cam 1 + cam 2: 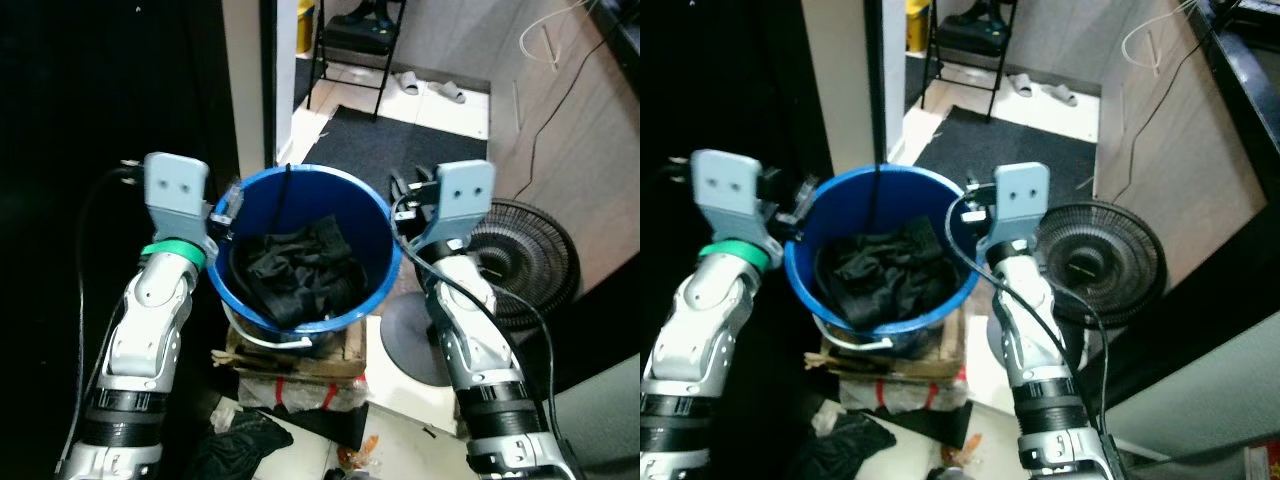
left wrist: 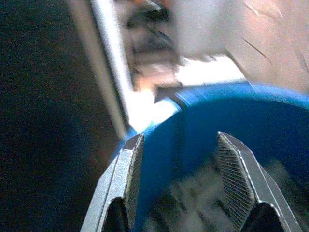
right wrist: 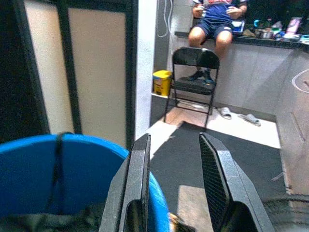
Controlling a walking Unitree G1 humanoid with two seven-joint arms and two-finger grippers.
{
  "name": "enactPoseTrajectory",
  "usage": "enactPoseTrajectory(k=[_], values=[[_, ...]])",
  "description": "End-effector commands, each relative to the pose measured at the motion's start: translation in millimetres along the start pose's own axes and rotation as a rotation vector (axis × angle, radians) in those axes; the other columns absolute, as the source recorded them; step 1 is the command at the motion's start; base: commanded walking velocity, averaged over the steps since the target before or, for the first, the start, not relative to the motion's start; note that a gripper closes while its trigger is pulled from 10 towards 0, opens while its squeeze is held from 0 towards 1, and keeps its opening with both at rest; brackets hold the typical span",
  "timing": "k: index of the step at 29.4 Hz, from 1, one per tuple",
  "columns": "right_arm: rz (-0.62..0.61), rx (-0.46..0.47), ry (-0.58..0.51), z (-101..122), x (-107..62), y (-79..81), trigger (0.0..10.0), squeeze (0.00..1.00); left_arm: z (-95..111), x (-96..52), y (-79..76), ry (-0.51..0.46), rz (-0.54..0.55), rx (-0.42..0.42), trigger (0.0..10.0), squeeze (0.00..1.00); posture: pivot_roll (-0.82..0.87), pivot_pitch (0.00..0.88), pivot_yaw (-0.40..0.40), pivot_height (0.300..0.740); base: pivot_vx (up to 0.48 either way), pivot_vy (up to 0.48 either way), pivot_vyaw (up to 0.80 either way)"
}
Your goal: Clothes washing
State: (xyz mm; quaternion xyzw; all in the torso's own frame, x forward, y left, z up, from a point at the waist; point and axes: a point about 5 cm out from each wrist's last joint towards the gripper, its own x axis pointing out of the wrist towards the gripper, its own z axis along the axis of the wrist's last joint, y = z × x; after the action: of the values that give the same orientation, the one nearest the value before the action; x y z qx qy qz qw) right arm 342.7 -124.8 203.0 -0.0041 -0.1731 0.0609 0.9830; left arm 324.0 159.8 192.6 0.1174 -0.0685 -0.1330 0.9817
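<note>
Fan (image 1: 525, 255) stands beside blue bucket (image 1: 375, 215); left hand (image 2: 181, 186) and right hand (image 3: 174, 181) gape at its rim.

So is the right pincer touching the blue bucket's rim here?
Cannot tell. In the right wrist view the right pincer straddles the blue bucket rim, fingers open, but no contact or gap shows plainly.

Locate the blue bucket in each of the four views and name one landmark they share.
Left eye view: blue bucket at centre, between both arms.
Right eye view: left of centre.
Left wrist view: its rim beyond the open fingers.
Right wrist view: lower left corner.
Shared landmark: the dark clothes inside it.
</note>
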Motion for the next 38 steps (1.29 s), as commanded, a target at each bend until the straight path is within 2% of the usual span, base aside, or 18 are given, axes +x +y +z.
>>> enactPoseTrajectory(k=[1, 6, 11, 13, 14, 15, 17, 18, 23, 28, 38], values=[[-0.007, -0.006, 0.017, -5, -2.0, -2.8, 10.0, 0.0, -8, -2.8, -5.4, 0.042, -0.057, 0.017, 10.0, 0.0, 0.0, 0.031, -0.016, 0.74, 0.0, 0.0, 0.0], [-0.025, -0.014, 0.018, -5, -0.8, -10.1, 10.0, 0.0, -21, -11.1, -10.4, 0.135, -0.111, 0.03, 10.0, 0.0, 0.01, 0.037, -0.016, 0.74, 0.0, 0.0, 0.0], [-0.022, -0.015, 0.016, -4, -0.4, -8.9, 10.0, 0.0, -32, -13.5, -4.3, 0.229, -0.103, 0.057, 10.0, 0.0, 0.01, 0.037, -0.018, 0.74, 0.0, 0.0, 0.0], [-0.02, -0.013, 0.015, -4, -0.9, -8.7, 10.0, 0.0, -31, -31.8, -5.5, 0.265, -0.285, 0.074, 10.0, 0.0, 0.01, 0.043, -0.016, 0.74, 0.0, 0.0, 0.0], [-0.02, -0.013, 0.015, -4, -0.9, -8.7, 10.0, 0.0, -31, -31.8, -5.5, 0.265, -0.285, 0.074, 10.0, 0.0, 0.01, 0.043, -0.016, 0.74, 0.0, 0.0, 0.0], [-0.021, -0.012, 0.015, -4, -1.2, -9.0, 10.0, 0.0, -29, -42.4, -6.9, 0.274, -0.365, 0.066, 10.0, 0.0, 0.02, 0.045, -0.015, 0.74, 0.0, 0.0, 0.0], [-0.021, -0.012, 0.015, -4, -1.2, -9.0, 10.0, 0.0, -29, -42.4, -6.9, 0.274, -0.365, 0.066, 10.0, 0.0, 0.02, 0.045, -0.015, 0.74, 0.0, 0.0, 0.0], [-0.021, -0.011, 0.015, -4, -1.4, -9.1, 10.0, 0.0, -28, -49.4, -7.9, 0.278, -0.414, 0.058, 10.0, 0.0, 0.02, 0.045, -0.015, 0.74, 0.0, 0.0, 0.0], [-0.019, -0.006, 0.016, -5, -1.9, -8.0, 10.0, 0.0, -26, -56.5, -8.3, 0.278, -0.439, 0.061, 10.0, 0.0, 0.02, 0.049, -0.016, 0.74, 0.0, 0.0, 0.0], [-0.001, 0.005, 0.016, -5, -1.9, -2.8, 10.0, 0.0, -33, -74.2, -6.3, 0.333, -0.448, 0.076, 10.0, 0.0, 0.03, 0.051, -0.021, 0.74, 0.0, 0.0, 0.0], [0.004, 0.011, 0.014, -5, -1.4, -0.6, 10.0, 0.0, -45, -78.5, -5.5, 0.383, -0.448, 0.039, 10.0, 0.0, 0.03, 0.048, -0.021, 0.74, 0.0, 0.0, 0.0]])
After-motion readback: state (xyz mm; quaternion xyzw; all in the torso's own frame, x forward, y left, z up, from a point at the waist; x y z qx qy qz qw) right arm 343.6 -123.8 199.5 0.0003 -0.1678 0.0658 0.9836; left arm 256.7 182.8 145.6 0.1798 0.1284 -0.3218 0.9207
